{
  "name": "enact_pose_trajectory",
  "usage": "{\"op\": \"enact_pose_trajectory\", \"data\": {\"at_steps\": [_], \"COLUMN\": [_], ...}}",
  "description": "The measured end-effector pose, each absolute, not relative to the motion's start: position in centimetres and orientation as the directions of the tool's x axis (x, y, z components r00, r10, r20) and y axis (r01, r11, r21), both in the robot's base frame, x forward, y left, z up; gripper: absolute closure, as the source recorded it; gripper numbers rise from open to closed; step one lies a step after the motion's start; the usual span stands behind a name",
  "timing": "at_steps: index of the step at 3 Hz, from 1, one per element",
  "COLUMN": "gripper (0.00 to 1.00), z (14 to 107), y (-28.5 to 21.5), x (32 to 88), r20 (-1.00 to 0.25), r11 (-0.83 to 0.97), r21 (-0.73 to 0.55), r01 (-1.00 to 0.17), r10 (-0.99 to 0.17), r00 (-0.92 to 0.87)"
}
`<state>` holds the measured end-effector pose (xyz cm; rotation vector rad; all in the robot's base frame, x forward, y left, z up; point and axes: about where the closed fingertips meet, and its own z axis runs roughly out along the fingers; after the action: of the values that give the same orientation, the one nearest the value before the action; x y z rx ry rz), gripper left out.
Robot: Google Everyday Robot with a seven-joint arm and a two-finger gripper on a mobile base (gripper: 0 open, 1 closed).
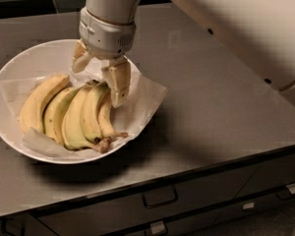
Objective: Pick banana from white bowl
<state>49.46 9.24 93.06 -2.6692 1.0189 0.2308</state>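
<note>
The gripper (99, 73), tan fingers spread wide and empty, hangs over the curved greenish banana (91, 113) in the smooth, paper-lined white bowl (33, 59).

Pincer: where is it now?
Camera view, left of centre: the pincer hangs open over the white bowl, at the top ends of the banana bunch.

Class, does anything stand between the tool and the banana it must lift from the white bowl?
Nothing visible does. The open tool hangs right over the upper end of the banana in the white bowl. The other bananas lie pressed beside it, not over it.
</note>
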Motion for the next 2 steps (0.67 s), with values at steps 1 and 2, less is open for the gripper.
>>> {"op": "enact_pose_trajectory", "data": {"at_steps": [1, 2], "gripper": [0.24, 0.27], "z": [92.3, 91.84], "y": [9.2, 9.5], "x": [49.62, 49.91], "r20": [-0.264, -0.272], "r11": [-0.72, -0.731], "r21": [-0.17, -0.144], "r01": [-0.673, -0.667], "r10": [-0.625, -0.619], "r00": [0.735, 0.737]}}
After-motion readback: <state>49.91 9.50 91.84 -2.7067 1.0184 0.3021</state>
